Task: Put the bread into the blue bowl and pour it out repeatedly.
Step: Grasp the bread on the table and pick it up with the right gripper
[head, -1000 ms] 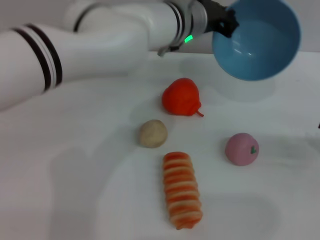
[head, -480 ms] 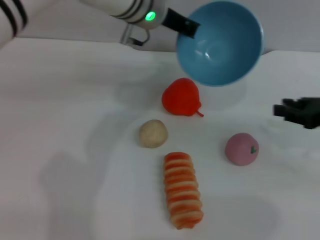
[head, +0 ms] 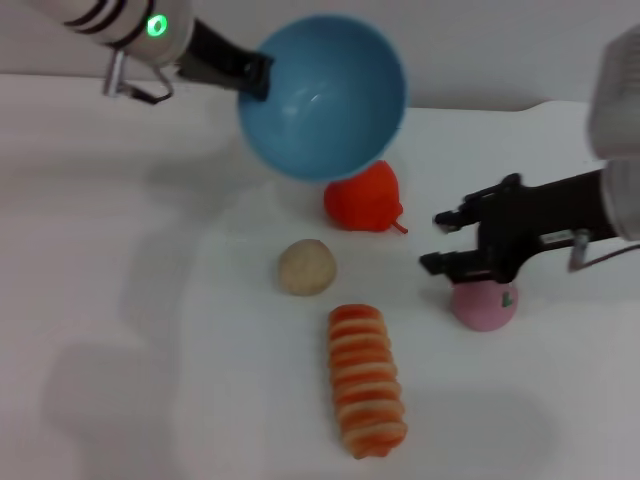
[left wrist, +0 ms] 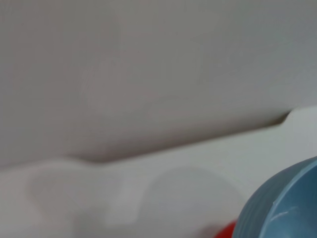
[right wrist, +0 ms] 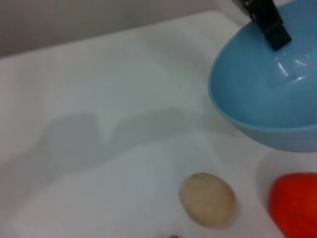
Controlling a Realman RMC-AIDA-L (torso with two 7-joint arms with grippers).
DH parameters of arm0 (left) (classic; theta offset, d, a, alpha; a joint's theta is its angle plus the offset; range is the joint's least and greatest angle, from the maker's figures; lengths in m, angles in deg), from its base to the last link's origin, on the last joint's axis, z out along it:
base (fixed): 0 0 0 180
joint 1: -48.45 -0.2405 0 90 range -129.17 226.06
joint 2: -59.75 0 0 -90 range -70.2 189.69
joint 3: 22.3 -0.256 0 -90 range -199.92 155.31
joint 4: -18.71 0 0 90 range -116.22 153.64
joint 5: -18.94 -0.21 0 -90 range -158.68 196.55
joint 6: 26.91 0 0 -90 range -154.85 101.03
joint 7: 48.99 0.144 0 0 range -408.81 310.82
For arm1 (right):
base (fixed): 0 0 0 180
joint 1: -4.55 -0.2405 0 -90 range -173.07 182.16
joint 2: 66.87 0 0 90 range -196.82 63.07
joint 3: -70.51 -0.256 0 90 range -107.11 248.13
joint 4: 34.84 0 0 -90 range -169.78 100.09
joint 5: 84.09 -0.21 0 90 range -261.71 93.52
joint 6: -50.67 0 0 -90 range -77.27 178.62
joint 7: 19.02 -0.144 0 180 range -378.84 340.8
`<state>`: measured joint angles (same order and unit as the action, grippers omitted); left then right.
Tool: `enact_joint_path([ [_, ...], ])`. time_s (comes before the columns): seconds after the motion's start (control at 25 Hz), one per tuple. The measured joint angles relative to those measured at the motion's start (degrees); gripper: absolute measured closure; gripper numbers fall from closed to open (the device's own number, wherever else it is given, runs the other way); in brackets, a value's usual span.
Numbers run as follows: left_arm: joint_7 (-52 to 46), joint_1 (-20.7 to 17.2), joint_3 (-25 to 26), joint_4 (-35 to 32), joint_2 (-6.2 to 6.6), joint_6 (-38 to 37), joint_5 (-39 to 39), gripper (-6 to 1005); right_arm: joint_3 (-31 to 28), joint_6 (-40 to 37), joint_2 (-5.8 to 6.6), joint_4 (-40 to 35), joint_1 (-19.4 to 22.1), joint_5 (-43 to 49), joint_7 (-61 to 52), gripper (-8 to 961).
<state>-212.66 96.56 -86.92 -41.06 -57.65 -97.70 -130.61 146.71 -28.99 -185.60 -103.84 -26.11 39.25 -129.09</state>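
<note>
Blue and glossy, the blue bowl [head: 323, 97] hangs tilted above our white table [head: 150, 300], its rim clamped by our left gripper [head: 258, 76]. Below we see the bread [head: 366, 380] lying flat, near a beige ball [head: 306, 267] and red toy fruit [head: 364, 197]. Our right gripper [head: 442, 240] hovers spread wide, grasping nothing, over a pink peach [head: 484, 305].

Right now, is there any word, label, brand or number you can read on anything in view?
None: no readable text anywhere.
The blue bowl, bread, beige ball and red toy are plain.
The pink toy bears a small green mark, not lettering.
</note>
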Motion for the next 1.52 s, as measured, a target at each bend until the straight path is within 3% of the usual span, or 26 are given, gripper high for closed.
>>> enact_joint_path([
  [0.28, 0.32, -1.54, 2.86, -2.12, 0.02, -6.33, -1.7, 987, 9.99, -0.6, 0.07, -1.8, -2.67, 1.22, 0.12, 414],
  [0.68, 0.34, -3.39, 3.41, -2.55, 0.06, -6.74, -1.51, 987, 18.82, -6.19, 1.47, -3.11, -5.19, 6.95, -0.24, 413],
  [1.0, 0.59, -2.97, 3.45, -2.18, -0.12, -6.46, -1.24, 987, 34.47, -1.6, 0.95, -4.96, -6.28, 16.89, -4.11, 413],
  [1.24, 0.61, -3.44, 3.45, -2.16, -0.3, -6.17, -1.03, 986, 39.18, 2.77, 0.83, -5.07, -6.83, 17.89, -4.71, 414],
  [1.52, 0.63, -3.64, 3.33, -1.31, -0.36, -5.76, -0.9, 986, 40.23, 6.18, 0.65, -4.4, -6.86, 13.53, -4.31, 414],
])
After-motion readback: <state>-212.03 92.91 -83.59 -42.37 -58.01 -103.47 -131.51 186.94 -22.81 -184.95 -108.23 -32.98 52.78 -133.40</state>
